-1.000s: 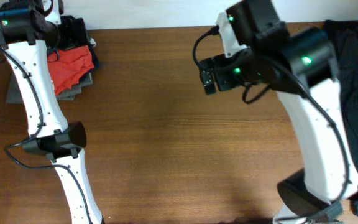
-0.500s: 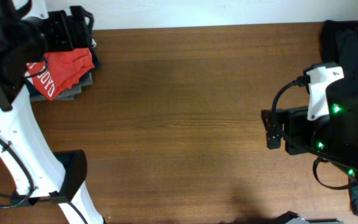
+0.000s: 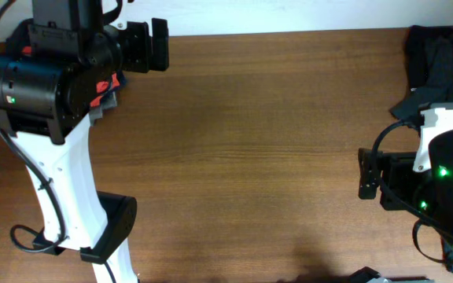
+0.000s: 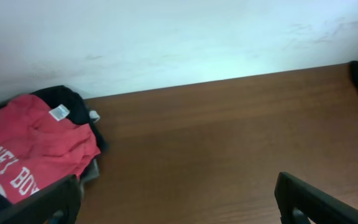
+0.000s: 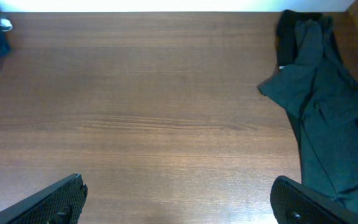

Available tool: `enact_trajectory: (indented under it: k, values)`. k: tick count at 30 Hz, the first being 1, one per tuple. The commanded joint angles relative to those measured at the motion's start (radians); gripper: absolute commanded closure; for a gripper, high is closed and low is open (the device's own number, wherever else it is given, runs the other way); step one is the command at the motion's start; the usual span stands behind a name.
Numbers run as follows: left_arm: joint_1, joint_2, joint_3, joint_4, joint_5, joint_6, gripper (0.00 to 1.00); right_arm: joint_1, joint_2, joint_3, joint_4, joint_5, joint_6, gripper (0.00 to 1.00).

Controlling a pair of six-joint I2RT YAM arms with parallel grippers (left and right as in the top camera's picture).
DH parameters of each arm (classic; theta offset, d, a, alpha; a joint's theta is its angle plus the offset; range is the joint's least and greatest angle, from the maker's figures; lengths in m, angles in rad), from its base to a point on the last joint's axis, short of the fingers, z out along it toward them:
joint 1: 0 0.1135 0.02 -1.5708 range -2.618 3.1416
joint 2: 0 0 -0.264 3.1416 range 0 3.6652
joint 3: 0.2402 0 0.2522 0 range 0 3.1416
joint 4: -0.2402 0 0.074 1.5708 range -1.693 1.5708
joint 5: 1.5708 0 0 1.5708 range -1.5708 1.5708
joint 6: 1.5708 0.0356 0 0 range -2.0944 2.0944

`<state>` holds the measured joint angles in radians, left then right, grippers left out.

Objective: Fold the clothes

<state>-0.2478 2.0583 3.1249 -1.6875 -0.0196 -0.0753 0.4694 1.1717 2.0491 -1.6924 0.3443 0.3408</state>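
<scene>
I find the red-orange cotton T-shirt with white lettering (image 4: 36, 146) atop, seemingly, a dark garment stack (image 4: 67, 96) at the far-left corner of the wooden table (image 4: 229, 137). Left gripper (image 4: 176, 202), right gripper (image 5: 182, 199): fingers apart, empty.

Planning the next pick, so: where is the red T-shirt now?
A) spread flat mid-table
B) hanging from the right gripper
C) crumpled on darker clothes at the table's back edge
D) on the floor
C: the red T-shirt lies crumpled atop darker garments at the table's back edge, by the wall.
</scene>
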Motion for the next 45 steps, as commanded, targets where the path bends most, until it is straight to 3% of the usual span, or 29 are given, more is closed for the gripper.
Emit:
enact_trajectory:
  k: [1, 6, 10, 19, 25, 29, 32, 35, 45]
  values:
    - [0.002, -0.101, -0.006, 0.000, -0.041, 0.019, 0.01, 0.006, 0.002, -0.005, -0.006, 0.042, 0.016, 0.01]
    - [0.002, -0.246, -0.172, 0.000, -0.136, 0.006, 0.01, 0.006, 0.002, -0.005, -0.006, 0.042, 0.016, 0.01]
    - [0.002, -0.408, -0.470, 0.000, -0.230, -0.065, 0.01, 0.006, 0.002, -0.005, -0.006, 0.041, 0.017, 0.01]
    - [0.002, -0.584, -0.922, 0.104, -0.239, -0.139, 0.01, 0.006, 0.002, -0.005, 0.002, 0.042, 0.042, 0.01]
    - [0.002, -0.632, -1.337, 0.296, -0.217, -0.195, 0.01, 0.006, 0.002, -0.005, -0.006, 0.042, 0.042, 0.01]
    - [0.002, -0.740, -1.659, 0.522, -0.151, -0.128, 0.01, 0.006, 0.002, -0.006, -0.006, 0.043, 0.034, 0.01]
    - [0.002, -0.855, -1.775, 0.595, -0.058, -0.049, 0.01, 0.006, 0.007, -0.007, -0.005, 0.046, 0.035, 0.01]
    - [0.002, -0.939, -1.841, 0.599, -0.055, 0.029, 0.01, 0.006, 0.021, -0.011, 0.005, 0.047, 0.035, 0.01]
    - [0.002, -0.985, -1.901, 0.599, -0.138, 0.043, 0.01, 0.006, 0.137, -0.030, 0.059, 0.073, 0.035, 0.01]
